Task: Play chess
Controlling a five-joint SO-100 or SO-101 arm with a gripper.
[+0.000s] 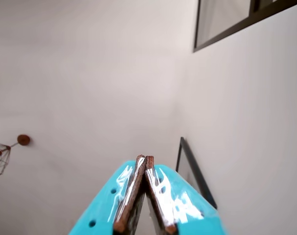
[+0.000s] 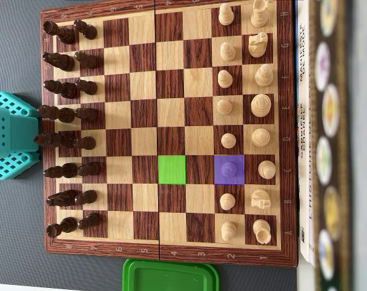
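Pointing up at a bare wall and ceiling corner in the wrist view, the gripper (image 1: 147,159) has its two teal fingers pressed together at the tips, closed with nothing between them. From overhead, the teal arm (image 2: 13,134) sits just off the left edge of the chessboard (image 2: 165,130), beside the dark pieces (image 2: 68,112) lined up in the two leftmost columns. The light pieces (image 2: 244,115) stand in two columns on the far right, well apart from the arm. One pawn, tinted by a purple square (image 2: 230,169), stands in the light pawn column; a green square (image 2: 172,169) marks an empty cell two squares left of it. A green lid (image 2: 170,276) lies below the board.
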